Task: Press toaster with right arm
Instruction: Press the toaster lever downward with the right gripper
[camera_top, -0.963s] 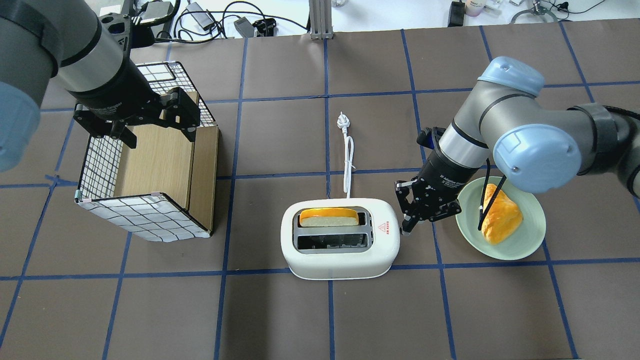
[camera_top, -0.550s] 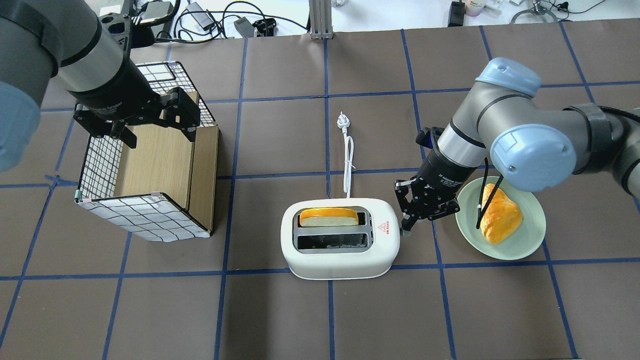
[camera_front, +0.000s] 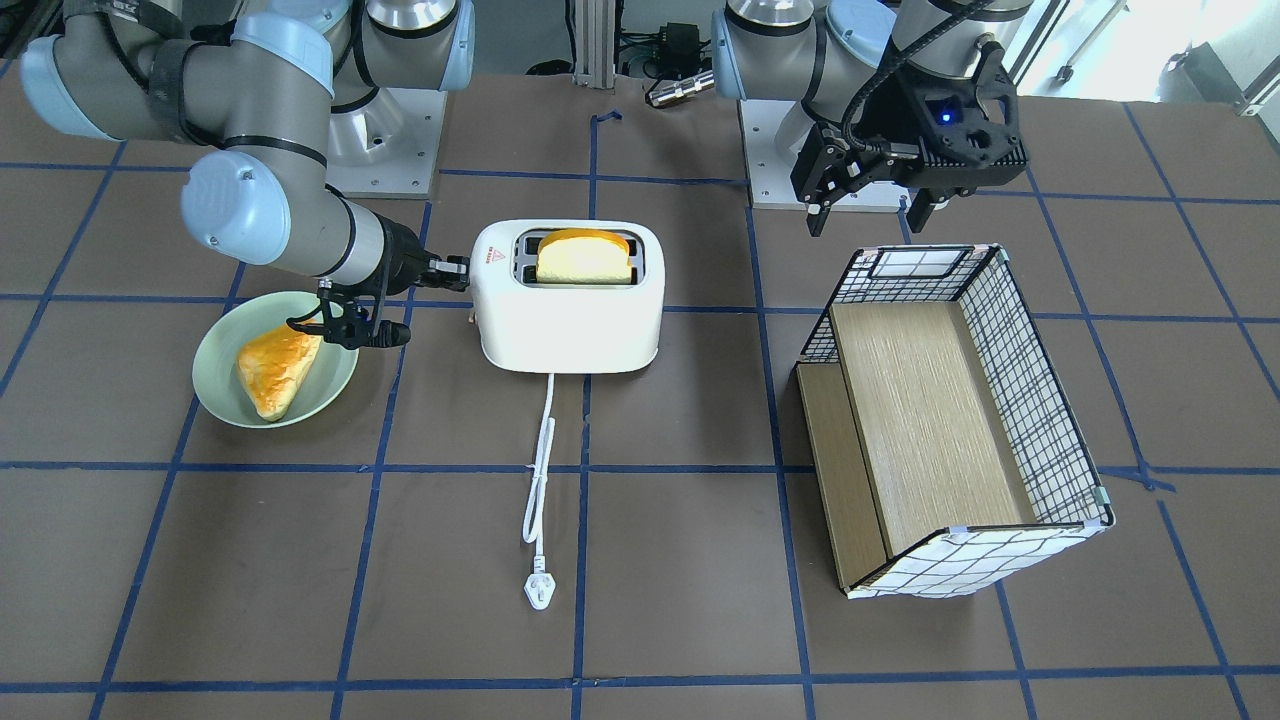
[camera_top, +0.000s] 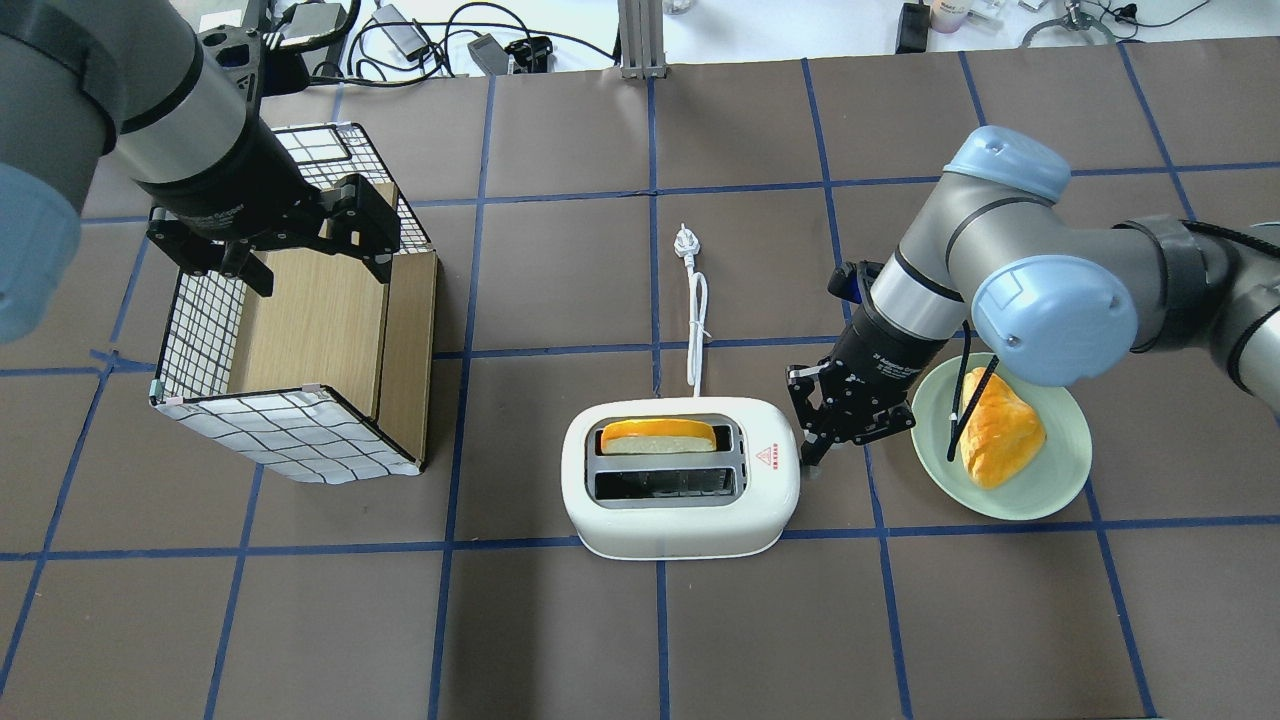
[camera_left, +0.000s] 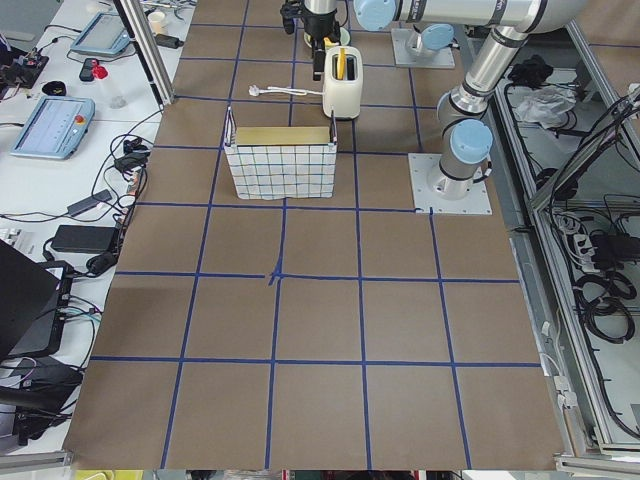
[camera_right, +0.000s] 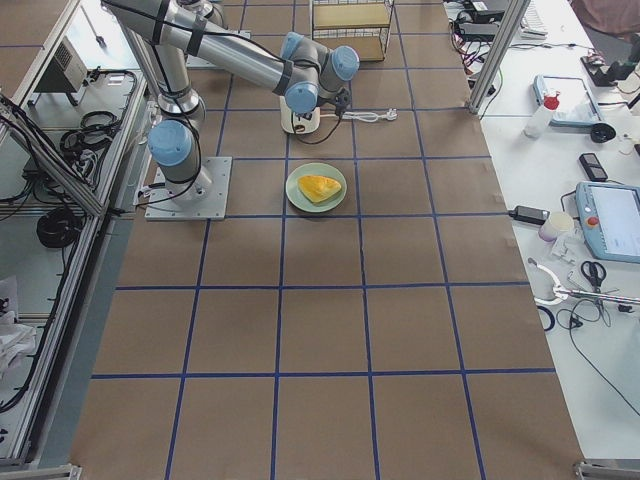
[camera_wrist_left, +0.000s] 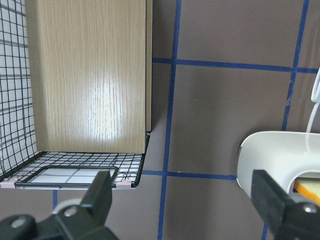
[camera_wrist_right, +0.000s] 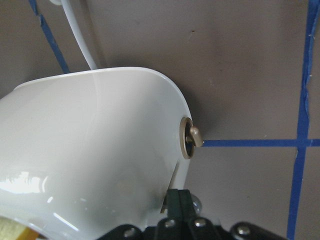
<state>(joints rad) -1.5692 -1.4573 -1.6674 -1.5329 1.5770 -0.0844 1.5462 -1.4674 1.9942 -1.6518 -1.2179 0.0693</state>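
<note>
One slice (camera_top: 657, 439) stands in the toaster (camera_top: 680, 524), pastry (camera_top: 1000, 435) on plate (camera_top: 1052, 492).

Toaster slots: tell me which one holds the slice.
The slot on the cord side of the toaster, farther from the robot, holds the yellow-crusted slice. The other slot, nearer the robot, shows only its dark, empty inside.
</note>
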